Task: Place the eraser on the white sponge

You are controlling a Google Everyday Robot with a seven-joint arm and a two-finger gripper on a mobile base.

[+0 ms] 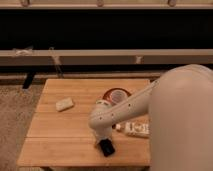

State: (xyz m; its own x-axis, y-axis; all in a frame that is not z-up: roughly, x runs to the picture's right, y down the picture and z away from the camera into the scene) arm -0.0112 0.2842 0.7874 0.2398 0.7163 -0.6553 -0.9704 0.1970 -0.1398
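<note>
As gripper [102, 141] hangs at small flat black eraser [106, 148], near edge of wooden worktop [55, 142], grip cannot be told; centre grasp, carry far-left to rounded off-white sponge [64, 104].

Hand [102, 142] low at the surface's [60, 140] near edge, mostly hidden under the arm's [131, 104] own wrist. Contact with the eraser [106, 148] can't be resolved. Orange bowl [116, 93] partly behind the arm. Bottle [134, 129]: right end covered, label unreadable. Surface's right side hidden by the arm.
</note>
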